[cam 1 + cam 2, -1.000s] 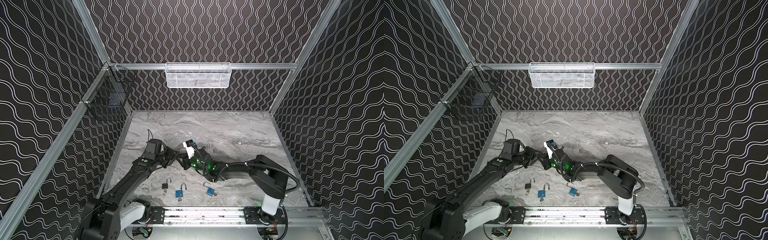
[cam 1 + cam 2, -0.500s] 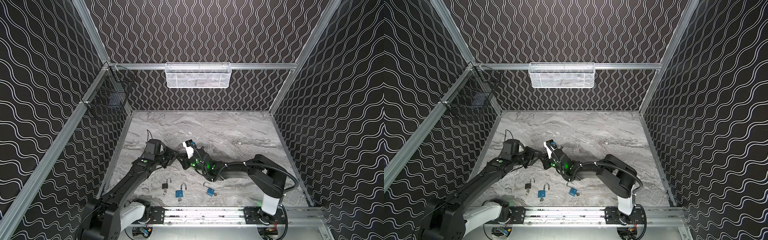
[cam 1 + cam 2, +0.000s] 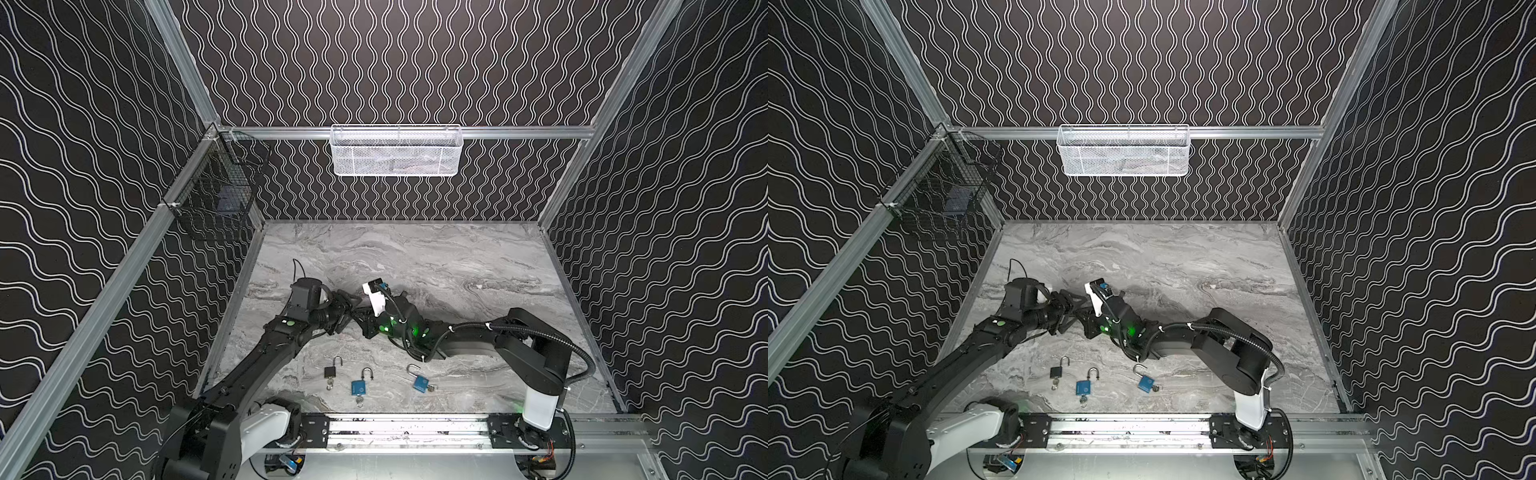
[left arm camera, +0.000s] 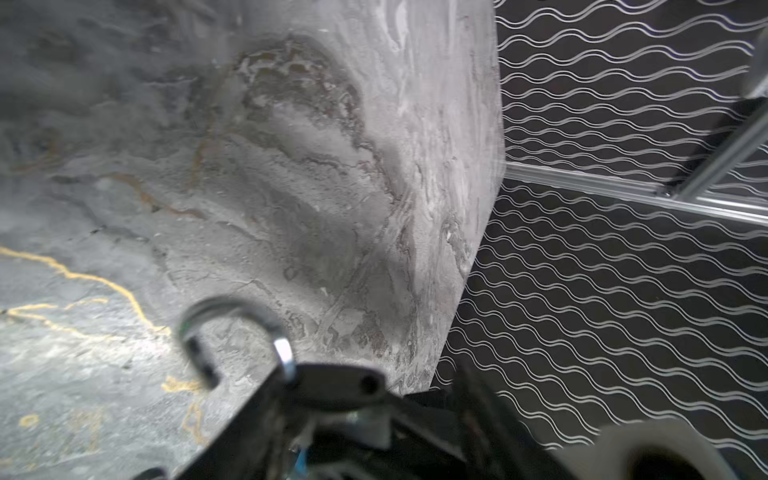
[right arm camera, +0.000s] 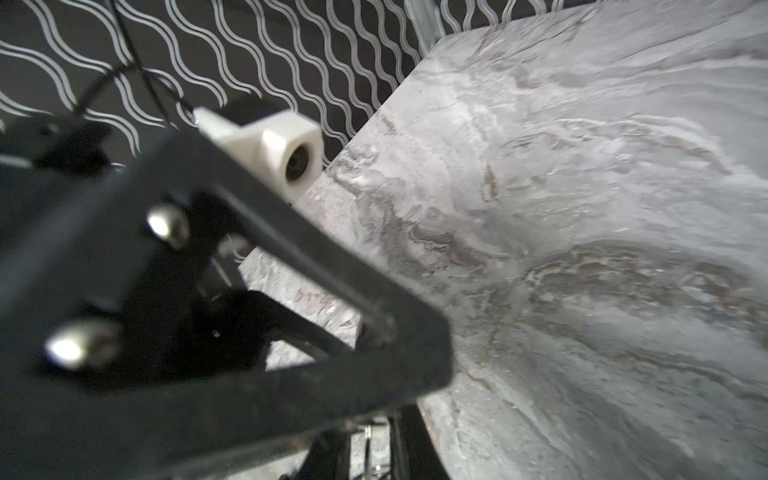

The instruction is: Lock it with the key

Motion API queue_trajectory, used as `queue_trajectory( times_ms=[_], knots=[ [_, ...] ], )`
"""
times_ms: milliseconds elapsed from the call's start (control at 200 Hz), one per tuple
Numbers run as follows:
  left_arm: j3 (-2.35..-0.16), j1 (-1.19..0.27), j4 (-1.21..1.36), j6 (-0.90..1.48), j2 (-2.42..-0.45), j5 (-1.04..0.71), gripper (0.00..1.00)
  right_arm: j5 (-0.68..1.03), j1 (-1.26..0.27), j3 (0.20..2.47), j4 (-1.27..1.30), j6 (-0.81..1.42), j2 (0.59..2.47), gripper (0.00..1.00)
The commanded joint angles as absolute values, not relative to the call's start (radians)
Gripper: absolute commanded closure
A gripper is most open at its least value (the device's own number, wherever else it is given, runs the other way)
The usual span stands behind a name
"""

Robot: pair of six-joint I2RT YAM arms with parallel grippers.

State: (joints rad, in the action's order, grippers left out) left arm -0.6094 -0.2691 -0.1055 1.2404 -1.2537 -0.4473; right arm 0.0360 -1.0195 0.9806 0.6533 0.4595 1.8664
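Both grippers meet above the middle-left of the marble table. In the left wrist view a padlock with an open silver shackle sticks out past my left gripper. My left gripper's black finger sits right beside the shackle. The left fingers stand wide apart around it, so this gripper is open. In both top views my right gripper reaches in from the right. My left gripper's finger hides the right fingertips. The right jaws stand close together on a thin metal piece, apparently the key.
Three more padlocks with open shackles and keys lie near the front: a black one and two blue ones. A white mesh basket hangs on the back wall and a black wire basket on the left wall.
My left gripper's jaws have opened and let go. My right gripper's jaws have closed further. Both arms have stayed almost in place.
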Motion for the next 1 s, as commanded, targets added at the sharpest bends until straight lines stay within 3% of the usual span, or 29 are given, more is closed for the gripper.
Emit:
queue_trajectory(
  times_ms=[0, 170, 395, 651, 996],
  knots=[
    [-0.630, -0.253, -0.068, 1.186, -1.247, -0.458, 0.25, 0.071, -1.003, 0.979, 0.679, 0.460, 1.833, 1.00],
    [-0.766, -0.170, -0.190, 0.979, -1.272, -0.502, 0.18, 0.145, -0.928, 0.923, 0.664, 0.524, 1.755, 1.00],
    [-0.861, -0.156, -0.333, 0.732, -1.306, -0.467, 0.18, 0.384, -0.764, 0.809, 0.643, 0.656, 1.617, 1.00],
    [-0.742, -0.260, -0.114, 0.707, -1.374, -0.514, 0.26, 0.485, -0.675, 0.791, 0.460, 0.684, 1.482, 1.00],
    [-0.767, -0.400, -0.050, 0.733, -1.491, -0.439, 0.32, 0.587, -0.632, 0.801, 0.455, 0.743, 1.481, 1.00]
  ],
)
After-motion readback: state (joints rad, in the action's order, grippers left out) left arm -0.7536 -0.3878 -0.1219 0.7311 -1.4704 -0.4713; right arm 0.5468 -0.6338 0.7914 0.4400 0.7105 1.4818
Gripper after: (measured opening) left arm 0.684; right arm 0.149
